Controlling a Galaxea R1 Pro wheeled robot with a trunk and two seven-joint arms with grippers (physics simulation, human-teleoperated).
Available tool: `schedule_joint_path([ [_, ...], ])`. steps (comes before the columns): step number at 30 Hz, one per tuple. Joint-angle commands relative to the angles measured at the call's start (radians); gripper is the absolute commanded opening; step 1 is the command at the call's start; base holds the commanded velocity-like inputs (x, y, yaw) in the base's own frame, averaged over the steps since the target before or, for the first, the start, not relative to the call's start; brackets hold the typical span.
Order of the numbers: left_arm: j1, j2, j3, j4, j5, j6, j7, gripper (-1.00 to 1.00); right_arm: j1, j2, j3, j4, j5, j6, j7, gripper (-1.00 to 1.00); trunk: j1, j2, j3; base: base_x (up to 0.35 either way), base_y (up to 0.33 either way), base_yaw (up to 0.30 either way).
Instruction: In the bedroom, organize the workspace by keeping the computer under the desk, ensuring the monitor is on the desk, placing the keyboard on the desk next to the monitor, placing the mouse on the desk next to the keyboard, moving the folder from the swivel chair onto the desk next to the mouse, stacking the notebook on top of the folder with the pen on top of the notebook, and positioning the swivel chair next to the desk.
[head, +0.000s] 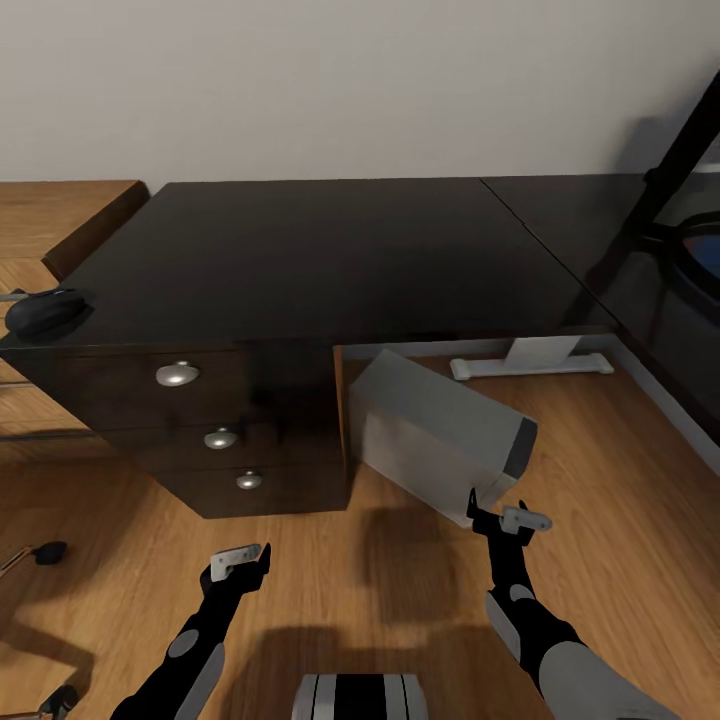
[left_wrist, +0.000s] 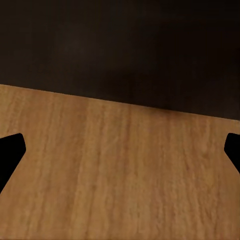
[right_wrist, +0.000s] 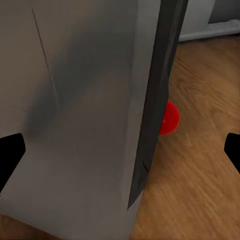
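The black desk (head: 330, 250) stands against the wall, its three knobbed drawers (head: 220, 437) facing me. A small dark mouse (head: 45, 312) lies at the desk's left front corner. The light grey computer (head: 440, 430) leans tilted on the floor, half under the desk beside the drawers. My right gripper (head: 510, 517) is open just in front of the computer's near corner, and the computer's side (right_wrist: 75, 125) looms close in the right wrist view. My left gripper (head: 240, 562) is open over the floor in front of the drawers, facing their dark front (left_wrist: 120, 50).
The desk's white pedestal leg (head: 530, 360) stands behind the computer. A black slanted bar (head: 680, 160) rises at the desk's right end. A small red round thing (right_wrist: 170, 117) lies on the floor past the computer. A caster (head: 48, 550) sits at the left.
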Motion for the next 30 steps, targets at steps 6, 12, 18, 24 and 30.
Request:
schedule_joint_path([
  [6,0.0,0.0,-0.006,0.0,0.013,-0.003,0.005,1.0,-0.001,0.001,-0.005,0.001,-0.006,-0.005,0.005,1.0,0.0,0.0,-0.001,0.0,-0.005,0.0],
  [12,0.0,-0.002,-0.004,0.0,0.014,0.003,0.008,1.0,-0.001,0.002,-0.005,0.001,-0.006,-0.005,0.005,1.0,0.002,-0.001,-0.016,0.0,0.0,0.0],
  [18,0.0,-0.005,-0.004,0.0,0.013,0.005,0.01,1.0,-0.001,0.001,-0.005,0.001,-0.006,-0.005,0.005,1.0,0.004,-0.003,-0.039,0.0,0.0,0.0],
  [24,0.0,-0.006,-0.003,0.0,0.013,0.004,0.01,1.0,-0.001,0.002,-0.005,0.001,-0.006,-0.005,0.005,1.0,0.006,-0.003,-0.051,0.0,0.0,0.0],
  [30,0.0,-0.006,-0.001,0.0,0.013,0.003,0.009,1.0,-0.001,0.002,-0.005,0.002,-0.005,-0.005,0.005,1.0,0.006,-0.003,-0.051,0.0,0.0,0.0],
])
